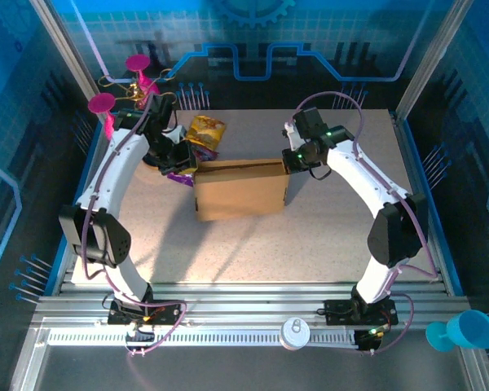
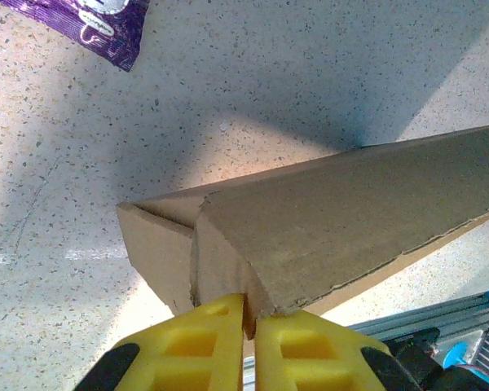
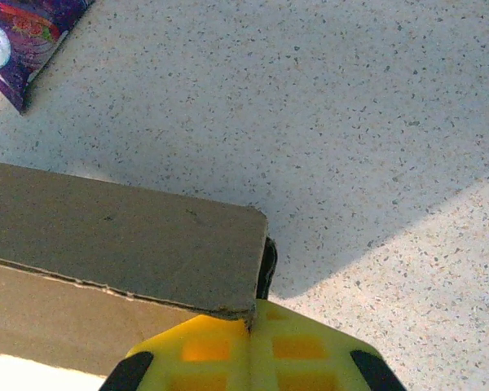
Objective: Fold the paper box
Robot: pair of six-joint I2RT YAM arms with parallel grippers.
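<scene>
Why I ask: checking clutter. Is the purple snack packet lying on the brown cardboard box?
No, the purple packet lies on the speckled table, apart from the box.

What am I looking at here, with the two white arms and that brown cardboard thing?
Two robot arms stand bolted at a table's near edge. The wide picture looks down from above; the two close-ups come from cameras on each wrist, the yellow parts being fingers. On the table lie a yellow packet and a purple packet. The left gripper pinches the left end of the brown paper box, the right gripper its right end, both shut on cardboard.
</scene>
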